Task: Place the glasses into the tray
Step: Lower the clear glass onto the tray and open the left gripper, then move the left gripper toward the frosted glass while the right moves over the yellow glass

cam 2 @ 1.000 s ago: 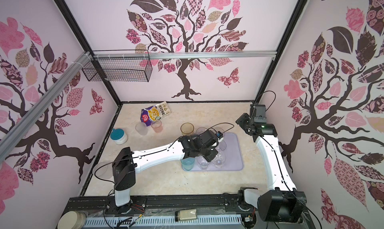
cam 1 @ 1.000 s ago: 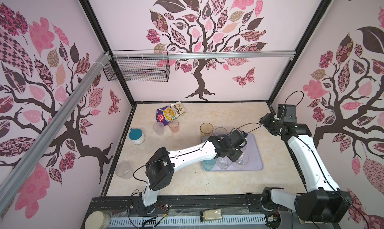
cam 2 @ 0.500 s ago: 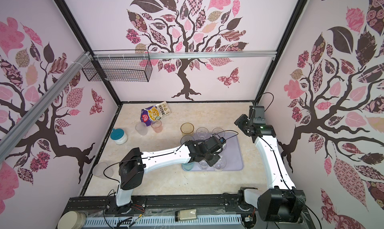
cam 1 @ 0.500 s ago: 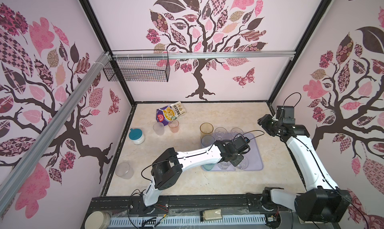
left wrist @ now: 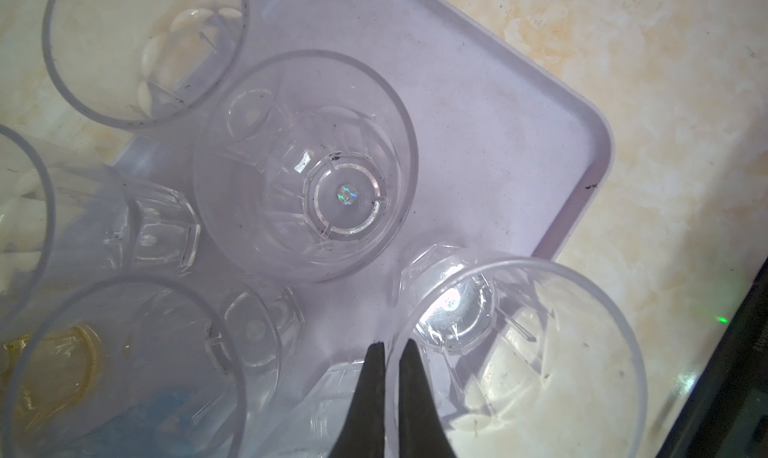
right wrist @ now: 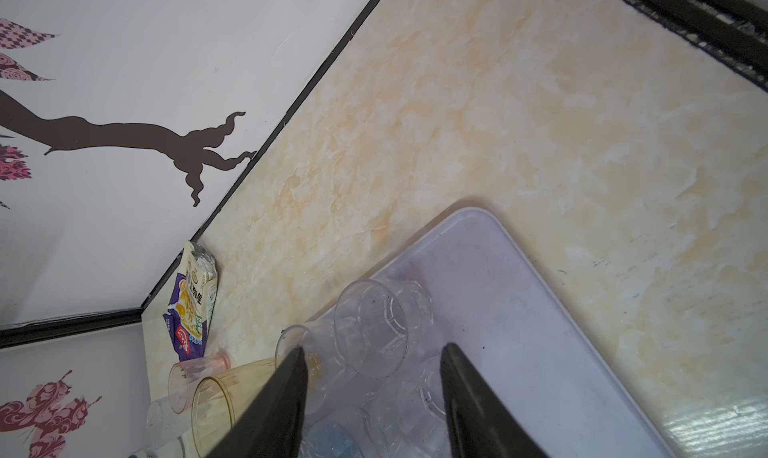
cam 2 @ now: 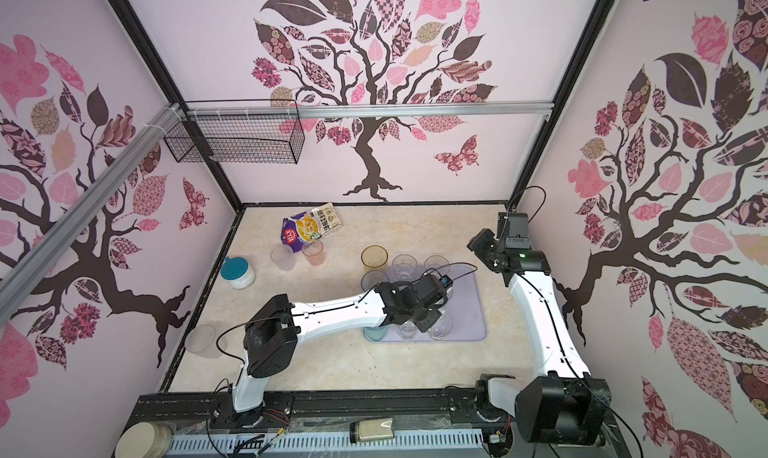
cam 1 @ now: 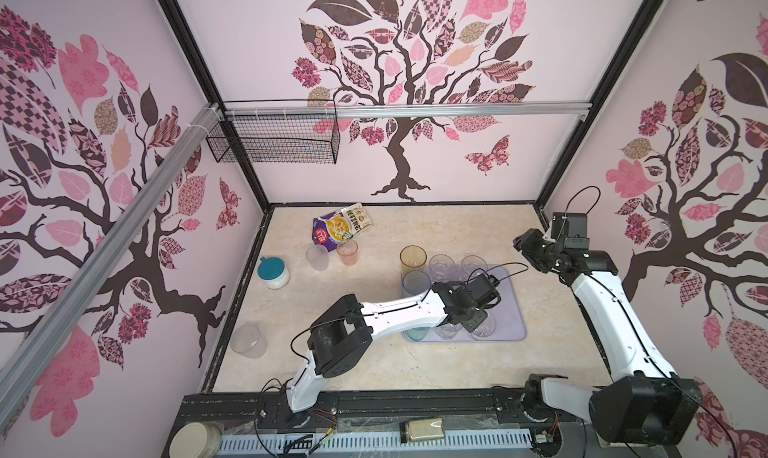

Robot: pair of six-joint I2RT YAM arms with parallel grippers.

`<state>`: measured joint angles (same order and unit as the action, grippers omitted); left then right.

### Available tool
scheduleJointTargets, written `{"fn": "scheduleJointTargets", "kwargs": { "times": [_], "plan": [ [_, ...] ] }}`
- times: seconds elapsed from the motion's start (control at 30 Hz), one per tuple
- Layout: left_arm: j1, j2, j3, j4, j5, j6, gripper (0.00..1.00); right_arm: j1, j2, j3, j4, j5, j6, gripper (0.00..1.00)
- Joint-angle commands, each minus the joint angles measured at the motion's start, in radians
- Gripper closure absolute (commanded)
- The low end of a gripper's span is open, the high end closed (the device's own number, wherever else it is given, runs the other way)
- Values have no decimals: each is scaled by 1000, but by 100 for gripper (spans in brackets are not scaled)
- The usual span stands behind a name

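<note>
The lavender tray (cam 1: 510,312) (cam 2: 469,306) holds several clear glasses (cam 1: 441,265) and a teal one (cam 1: 417,333). A blue glass (cam 1: 415,283) and an amber glass (cam 1: 412,259) stand at its far left corner. In the left wrist view my left gripper (left wrist: 391,350) is shut on the rim of a clear ribbed glass (left wrist: 540,377), whose base is over the tray (left wrist: 478,144) near its edge. In both top views the wrist hides this grip. My right gripper (cam 1: 523,243) (right wrist: 373,347) hangs open and empty above the tray's (right wrist: 519,310) far right side.
A pink glass (cam 1: 347,252) and a frosted clear glass (cam 1: 317,257) stand by a snack bag (cam 1: 340,227) at the back. A white jar with a teal lid (cam 1: 272,272) and another clear glass (cam 1: 248,340) sit near the left wall. A wire basket (cam 1: 274,137) hangs above.
My left gripper has come down a little with the clear glass. The right arm has drifted slightly leftward.
</note>
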<state>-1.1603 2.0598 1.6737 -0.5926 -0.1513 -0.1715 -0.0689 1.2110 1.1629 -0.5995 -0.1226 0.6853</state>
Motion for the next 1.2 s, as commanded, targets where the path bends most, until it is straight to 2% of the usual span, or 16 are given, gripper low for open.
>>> {"fn": "scheduleJointTargets", "kwargs": {
  "times": [0.0, 0.17, 0.27, 0.5, 0.63, 0.93, 1.17],
  "plan": [
    [-2, -1, 49, -11, 7, 19, 86, -4, 10, -3, 6, -13, 0, 45],
    [-2, -17, 65, -17, 11, 34, 70, -3, 10, -6, 4, -14, -9, 45],
    [-1, -40, 89, -27, -2, 47, 65, 0, 15, -10, 4, -22, -19, 45],
    [29, -140, 94, -25, -15, 63, 58, 37, 48, 4, -5, -36, -44, 45],
    [67, -207, 43, -24, -34, 58, 55, 76, 71, 38, -20, -33, -63, 45],
    [225, -455, -203, -16, -118, 50, 51, 228, 137, 147, -26, -38, -72, 44],
    [407, -686, -391, -41, -161, 24, 51, 495, 283, 332, -50, 61, -84, 44]
  ]
}}
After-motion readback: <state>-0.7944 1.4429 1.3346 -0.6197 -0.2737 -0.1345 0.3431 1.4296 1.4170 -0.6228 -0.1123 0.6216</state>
